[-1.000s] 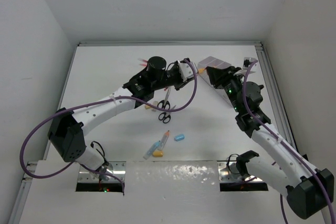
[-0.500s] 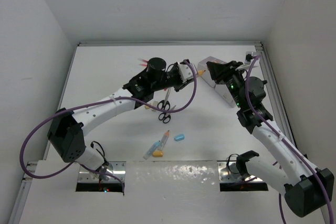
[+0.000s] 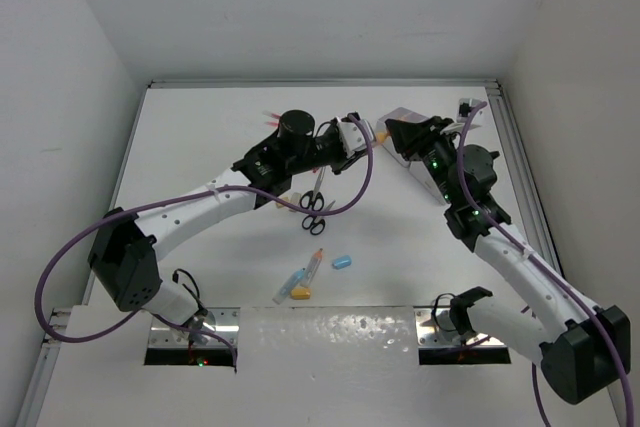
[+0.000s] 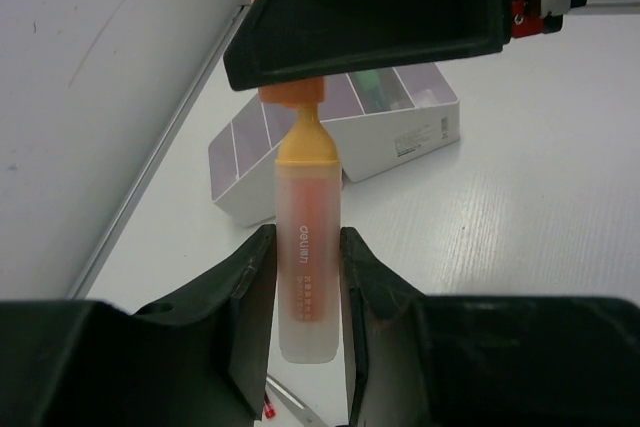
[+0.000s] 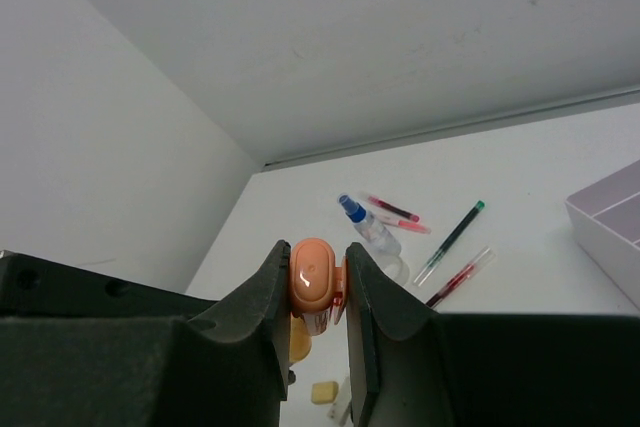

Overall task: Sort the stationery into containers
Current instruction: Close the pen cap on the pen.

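Stationery and organiser on the far half of the surface (image 3: 200, 137)
The organiser (image 4: 385, 147) sat far right. Just left of it a marker (image 4: 305, 297) hung between the left pincer (image 4: 305, 247) and the right pincer (image 5: 317, 267). Scissors (image 3: 314, 203) lay nearer, a capsule (image 3: 342, 262) nearer still.

highlighter (image 4: 306, 277): orange, frosted, aloft | organiser (image 4: 400, 142): white, lilac inside, tabletop

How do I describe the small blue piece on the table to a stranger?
Find the black scissors at the middle of the white table. Nearer the arm bases, right of a slanted pen, lies the blue capsule: short, rounded, unlike the pen and yellow eraser.
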Robot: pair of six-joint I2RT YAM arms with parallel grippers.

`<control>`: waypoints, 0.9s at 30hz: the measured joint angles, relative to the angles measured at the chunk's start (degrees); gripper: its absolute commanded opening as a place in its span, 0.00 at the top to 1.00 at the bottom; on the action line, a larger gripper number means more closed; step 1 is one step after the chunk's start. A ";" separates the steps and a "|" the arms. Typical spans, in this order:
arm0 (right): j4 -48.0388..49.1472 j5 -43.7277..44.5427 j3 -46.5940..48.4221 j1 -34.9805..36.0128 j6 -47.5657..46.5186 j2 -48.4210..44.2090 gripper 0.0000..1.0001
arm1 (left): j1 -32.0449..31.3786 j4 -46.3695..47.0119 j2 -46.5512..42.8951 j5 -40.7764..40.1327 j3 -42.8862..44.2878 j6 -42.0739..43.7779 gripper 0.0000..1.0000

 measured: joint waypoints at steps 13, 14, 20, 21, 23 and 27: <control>4.87 0.70 -2.27 2.78 4.15 1.75 1.00 | -0.15 0.76 0.04 -2.58 -0.07 -1.25 1.00; 5.60 0.85 -2.43 2.93 4.42 1.97 1.00 | -0.15 1.18 0.04 -2.60 -0.24 -0.87 1.00; 9.29 1.14 -2.80 3.89 4.02 5.18 1.00 | 0.46 6.14 0.52 -2.62 -3.04 2.95 1.00; 9.64 1.27 -2.89 4.02 3.54 5.66 1.00 | 0.76 6.84 0.76 -2.43 -3.34 3.28 1.00; 10.34 1.55 -3.63 4.24 2.73 6.10 1.00 | 1.40 7.96 1.14 -1.25 -4.17 3.96 1.00; 11.26 2.27 -6.25 5.11 1.18 5.55 1.00 | 2.45 8.11 1.29 2.12 -5.33 4.76 1.00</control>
